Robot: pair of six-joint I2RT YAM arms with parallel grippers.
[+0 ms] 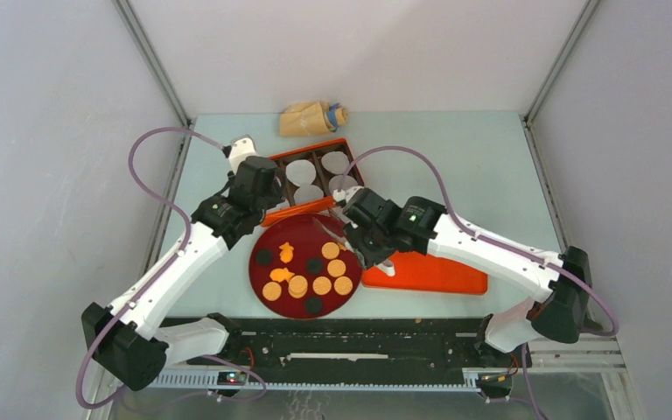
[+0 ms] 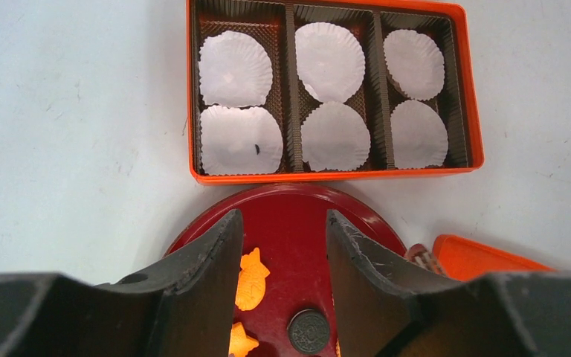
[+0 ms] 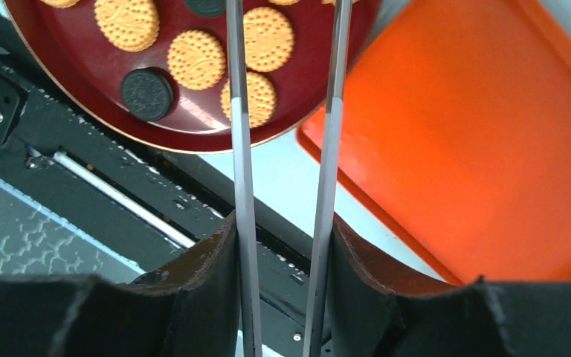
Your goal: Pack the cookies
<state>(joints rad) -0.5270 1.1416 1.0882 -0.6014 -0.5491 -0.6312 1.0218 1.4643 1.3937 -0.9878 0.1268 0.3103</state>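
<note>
Several cookies lie on the dark red plate [image 1: 267, 273]: tan discs [image 1: 321, 285], dark discs [image 1: 264, 257] and two orange fish-shaped ones [image 1: 286, 253]. My left gripper [image 1: 267, 197] is open and empty over the plate's far edge; in its wrist view [image 2: 282, 223] a fish cookie [image 2: 251, 279] and a dark cookie [image 2: 308, 330] lie between the fingers. My right gripper [image 1: 359, 236] holds metal tongs [image 3: 236, 111], whose two arms reach over the plate's tan cookies [image 3: 195, 59]. Their tips are out of that gripper's wrist view.
An orange box [image 2: 476, 111] with white paper liners [image 2: 236, 68] in three brown compartments stands just beyond the plate. Its orange lid [image 1: 429, 273] lies right of the plate. A tan bag [image 1: 313, 118] lies at the back. The black base rail [image 1: 341, 337] runs along the near edge.
</note>
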